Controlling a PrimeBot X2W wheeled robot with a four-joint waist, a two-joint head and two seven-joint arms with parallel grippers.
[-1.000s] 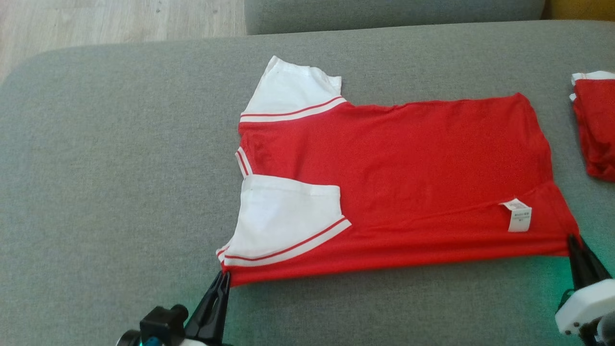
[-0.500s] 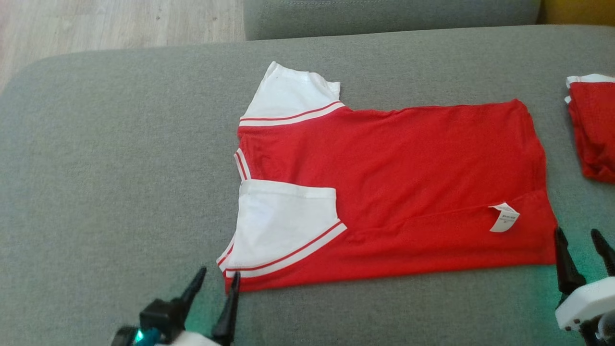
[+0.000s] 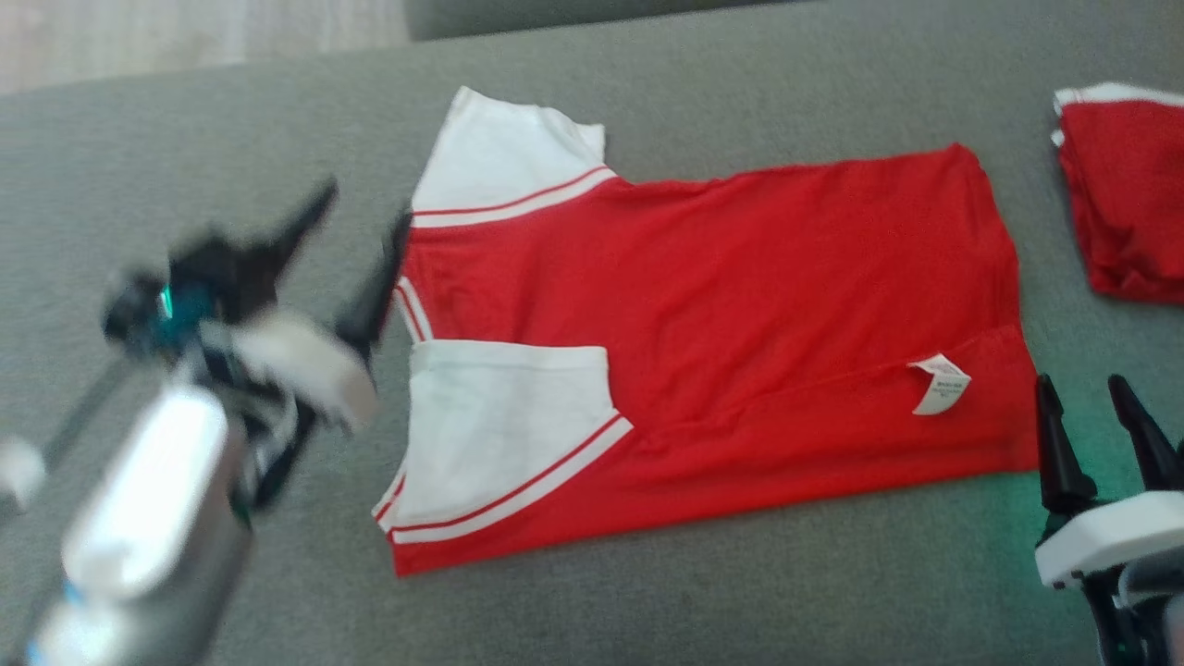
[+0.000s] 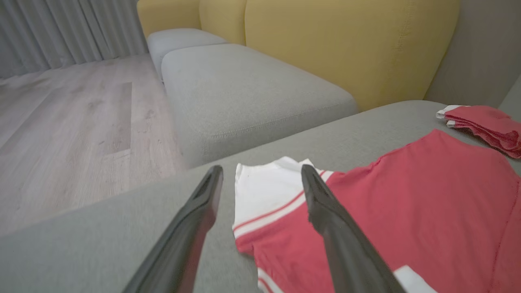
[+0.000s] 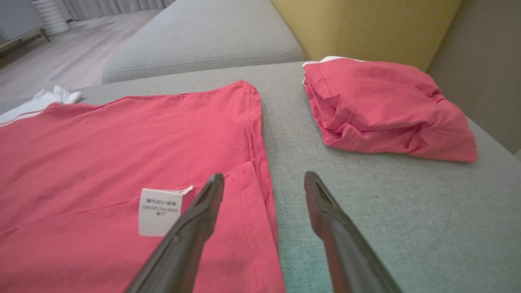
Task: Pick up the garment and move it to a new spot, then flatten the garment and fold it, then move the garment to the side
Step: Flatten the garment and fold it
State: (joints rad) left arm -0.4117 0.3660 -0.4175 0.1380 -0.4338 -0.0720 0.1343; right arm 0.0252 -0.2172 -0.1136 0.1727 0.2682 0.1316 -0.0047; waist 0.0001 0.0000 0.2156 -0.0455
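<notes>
— Since the red shirt (image 3: 721, 333) is let go, what is seen now?

— Both hands are seen with their fingers apart. A second ago the near edge of the shirt was pinched at its two corners. Now nothing is held.

— Where is the shirt left?

— It is laid flat in the middle of the grey sofa seat (image 3: 740, 592). Its near side is folded over onto the red part. So the white tag (image 3: 939, 384) is shown, and the near sleeve (image 3: 504, 416) is laid on top.

— Where is the left hand (image 3: 363, 205) moved to?

— It is lifted up and moved beside the neck of the shirt, near the far sleeve (image 3: 499, 153). That sleeve is not folded in yet. The hand is blurred, but it can be told that the cloth is not touched.

— And the right hand (image 3: 1079, 381)?

— It is seen just beside the near right corner, by the tag, and it is not clamped on anything.

— What is meant by that for the job?

— One fold is thought to be done. The far side is likely to be folded next, so the far sleeve may need to be gripped. A red bundle (image 3: 1124, 199) is already set at the right, well apart. The shirt is not yet moved to the side.
</notes>
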